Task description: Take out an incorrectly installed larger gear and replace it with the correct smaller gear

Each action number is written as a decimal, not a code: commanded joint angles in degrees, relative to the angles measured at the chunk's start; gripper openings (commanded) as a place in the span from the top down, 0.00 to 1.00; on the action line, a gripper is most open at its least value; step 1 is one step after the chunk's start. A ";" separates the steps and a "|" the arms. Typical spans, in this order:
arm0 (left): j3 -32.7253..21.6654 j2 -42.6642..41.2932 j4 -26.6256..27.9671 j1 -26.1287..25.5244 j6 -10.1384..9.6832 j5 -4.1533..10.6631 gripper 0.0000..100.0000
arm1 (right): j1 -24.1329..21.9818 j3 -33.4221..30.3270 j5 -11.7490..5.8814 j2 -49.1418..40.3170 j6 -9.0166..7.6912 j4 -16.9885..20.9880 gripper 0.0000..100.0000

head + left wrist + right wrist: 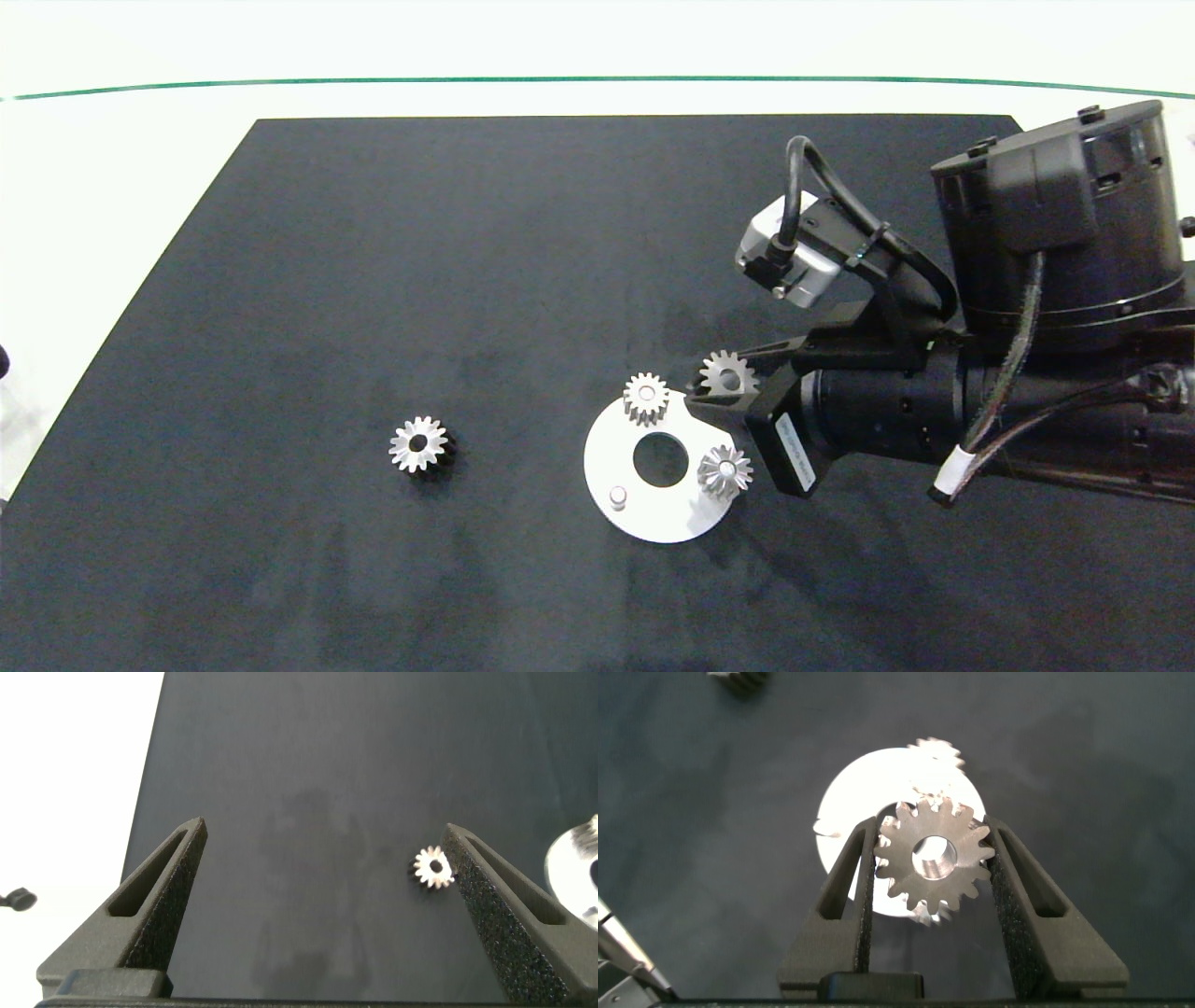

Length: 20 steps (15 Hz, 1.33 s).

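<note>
My right gripper is shut on the smaller gear, a silver toothed wheel held just off the upper right edge of the white round plate. In the right wrist view the fingers press this gear from both sides, above the plate. The larger gear lies loose on the black mat to the plate's left; the left wrist view shows it beside one finger of my open left gripper, which holds nothing.
Two silver gears sit on the plate, which has a round centre hole and a bare peg. The black mat lies on a white table. The right arm comes in from the right.
</note>
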 commanded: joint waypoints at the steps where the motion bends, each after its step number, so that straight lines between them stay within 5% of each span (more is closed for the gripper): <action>1: -0.52 -2.12 0.01 0.01 -0.40 0.18 0.00 | 4.31 -2.36 0.00 4.32 0.02 0.02 0.78; 3: -0.60 -3.70 0.01 0.01 -0.40 0.27 0.00 | 5.89 -2.54 0.09 6.08 0.37 0.02 0.78; 6: -1.66 -5.11 0.10 0.01 -0.22 0.35 0.00 | 8.61 -2.36 -0.08 7.75 3.54 0.46 0.78; 12: -2.80 -5.46 0.10 0.01 -0.22 0.35 0.00 | 8.35 -3.86 -3.16 10.56 3.01 6.35 0.78; 16: -3.59 -5.64 0.18 0.01 -0.22 0.35 0.00 | 8.00 -6.76 -5.80 13.64 0.90 6.70 0.78; 20: -3.59 -5.81 0.18 -0.08 -0.22 0.35 0.00 | 8.35 -7.55 -6.15 15.57 0.72 6.70 0.78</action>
